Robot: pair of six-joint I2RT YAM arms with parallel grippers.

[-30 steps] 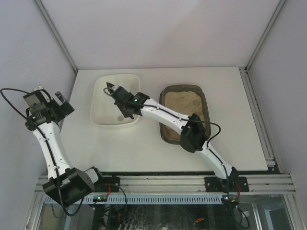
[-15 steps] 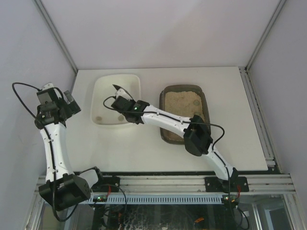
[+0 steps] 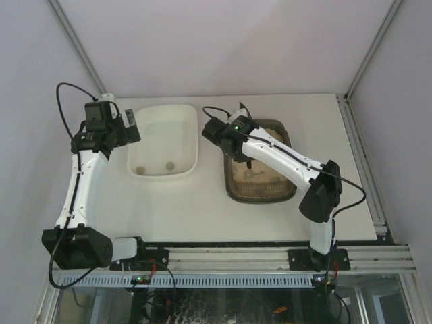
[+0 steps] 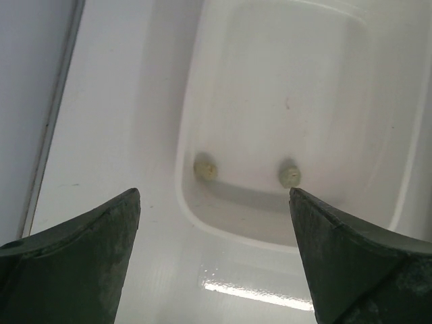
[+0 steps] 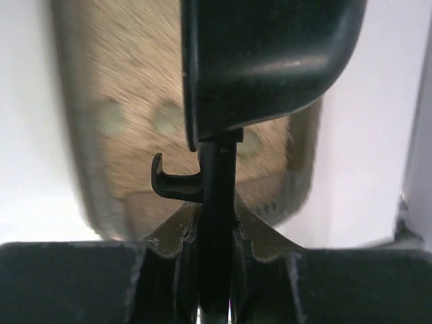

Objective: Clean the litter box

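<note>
The litter box, a dark brown tray of beige litter, lies right of centre. My right gripper hangs over its far left part, shut on the handle of a black scoop. In the right wrist view the scoop points out over the litter box, where three pale clumps lie in the sand; my right gripper pinches the handle. My left gripper is open beside the left rim of the white tub. Nothing sits between the wide jaws of the left gripper.
The white tub holds two pale clumps near its near wall. Grey walls close off the table on three sides. A metal rail runs along the near edge.
My right arm swung right with the scoop, from over the white tub to over the litter box. My left arm moved toward the far side, along the tub's left rim.
</note>
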